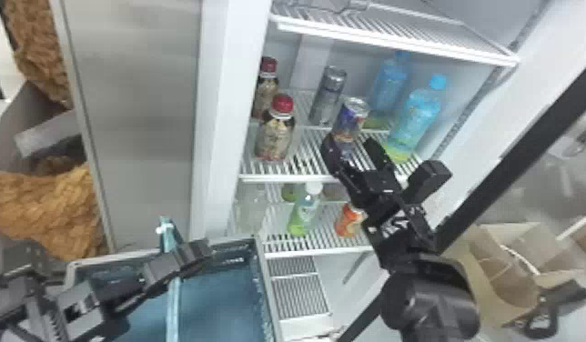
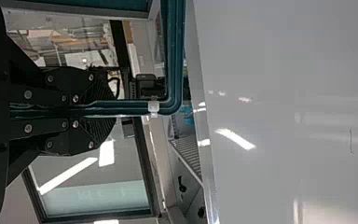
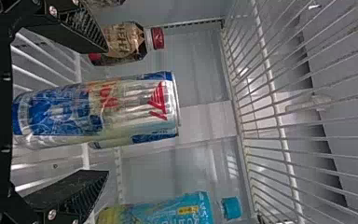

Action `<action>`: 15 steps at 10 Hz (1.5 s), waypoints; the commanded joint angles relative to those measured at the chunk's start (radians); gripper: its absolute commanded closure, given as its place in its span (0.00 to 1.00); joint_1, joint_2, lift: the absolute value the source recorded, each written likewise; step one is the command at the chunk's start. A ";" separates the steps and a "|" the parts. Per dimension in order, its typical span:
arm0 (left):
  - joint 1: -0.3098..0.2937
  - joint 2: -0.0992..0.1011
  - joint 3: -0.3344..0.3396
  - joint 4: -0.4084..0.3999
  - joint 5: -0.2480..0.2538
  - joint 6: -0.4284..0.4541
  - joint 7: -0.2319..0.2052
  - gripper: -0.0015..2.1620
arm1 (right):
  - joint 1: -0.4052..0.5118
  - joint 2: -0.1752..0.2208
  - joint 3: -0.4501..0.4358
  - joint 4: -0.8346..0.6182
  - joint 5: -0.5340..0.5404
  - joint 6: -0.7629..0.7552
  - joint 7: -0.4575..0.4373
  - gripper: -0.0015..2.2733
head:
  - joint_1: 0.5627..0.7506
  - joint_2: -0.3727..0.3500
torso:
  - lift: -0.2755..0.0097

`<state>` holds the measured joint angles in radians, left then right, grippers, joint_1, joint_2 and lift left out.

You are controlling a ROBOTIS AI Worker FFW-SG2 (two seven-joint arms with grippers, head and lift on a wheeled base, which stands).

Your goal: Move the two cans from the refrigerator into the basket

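Note:
On the middle shelf, a blue-and-silver can (image 1: pixel 351 117) stands in front of a taller silver can (image 1: pixel 326 98). My right gripper (image 1: pixel 350 148) is at the front can, open. In the right wrist view a can (image 3: pixel 93 112) lies between the spread fingers of the right gripper (image 3: pixel 107 111), gaps on both sides, with part of another can (image 3: pixel 156 136) behind it. My left gripper (image 1: pixel 176 264) is at the handle of the blue basket (image 1: pixel 262 291); in the left wrist view the left gripper (image 2: pixel 105 109) is shut on the teal handle (image 2: pixel 130 107).
Red-capped bottles (image 1: pixel 276 136) stand left of the cans, blue-capped bottles (image 1: pixel 417 116) right. A wire shelf (image 1: pixel 387 38) spans above. An orange can (image 1: pixel 349 220) and a green bottle (image 1: pixel 304 209) occupy the lower shelf. The black-edged door (image 1: pixel 524 141) is at the right.

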<state>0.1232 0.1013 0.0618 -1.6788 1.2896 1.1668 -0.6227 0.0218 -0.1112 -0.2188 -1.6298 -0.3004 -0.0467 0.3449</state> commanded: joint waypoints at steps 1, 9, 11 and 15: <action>0.002 0.000 0.000 0.001 0.001 -0.001 0.000 0.55 | -0.022 -0.005 0.005 0.023 0.003 0.000 -0.004 0.05 | 0.70 0.03 | 0.86; 0.002 0.000 -0.004 0.004 0.003 -0.004 0.000 0.55 | -0.113 -0.022 0.055 0.112 0.001 0.025 -0.035 0.24 | 0.70 0.07 | 0.86; 0.002 0.000 -0.002 0.004 0.005 -0.004 0.000 0.55 | -0.105 -0.024 0.053 0.085 0.007 0.076 -0.044 0.44 | 0.70 0.07 | 0.86; 0.004 -0.002 0.000 0.004 0.005 -0.006 0.000 0.55 | -0.029 -0.025 0.045 -0.033 0.019 0.103 -0.080 0.56 | 0.70 0.07 | 0.86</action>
<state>0.1275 0.1001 0.0605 -1.6750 1.2943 1.1612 -0.6227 -0.0255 -0.1364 -0.1700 -1.6347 -0.2814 0.0453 0.2635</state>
